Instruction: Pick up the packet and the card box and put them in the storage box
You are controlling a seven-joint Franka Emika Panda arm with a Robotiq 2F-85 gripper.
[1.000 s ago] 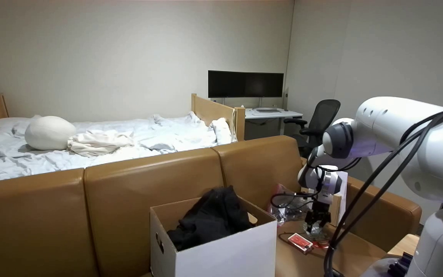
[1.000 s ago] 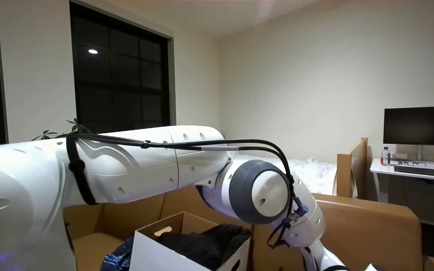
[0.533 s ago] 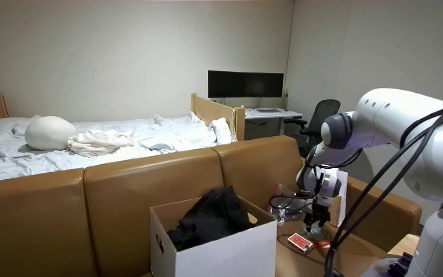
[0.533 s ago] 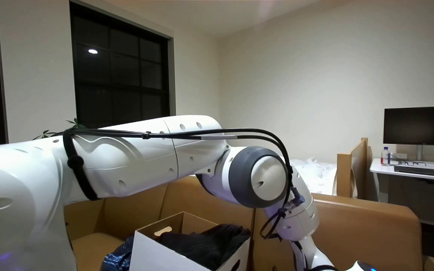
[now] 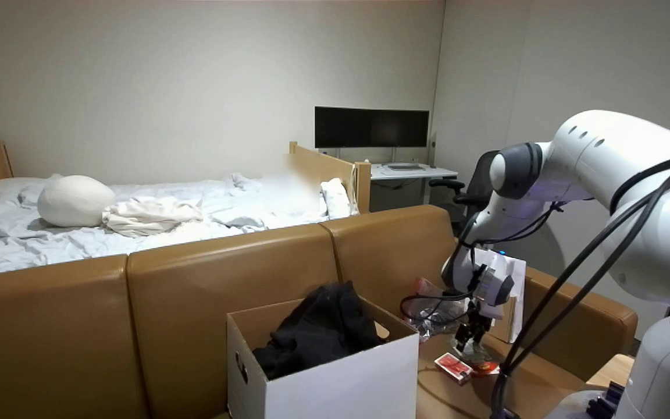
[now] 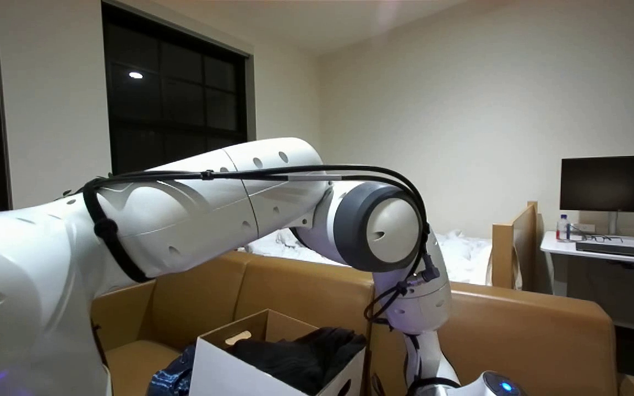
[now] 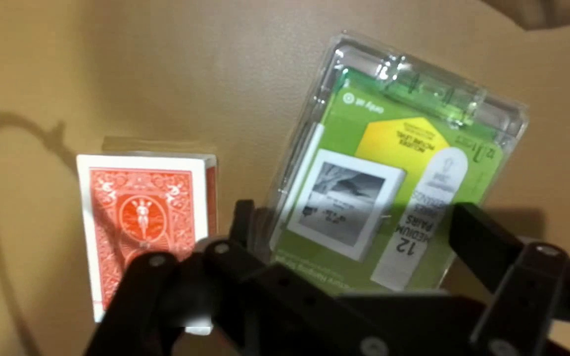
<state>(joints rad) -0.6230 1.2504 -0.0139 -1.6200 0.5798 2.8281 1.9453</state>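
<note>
The packet, a green card in a clear plastic shell, lies on the tan sofa seat in the wrist view. My gripper is open over its near half. One fingertip appears by the left edge, the other overlaps the right edge; whether they touch is unclear. To the left lies the card box, red with a white border, its lower end hidden behind my gripper. An exterior view shows the gripper low above the packet, beside the card box. The white storage box stands further left.
Black cloth fills much of the storage box. A clear plastic bag leans on the sofa back, and an upright white box stands by the armrest. Blue fabric lies beside the storage box. Cables hang along the arm.
The arm's elbow has risen in both exterior views. My gripper has tilted and shifted slightly left over the packet. Card box and storage box stay where they were.
</note>
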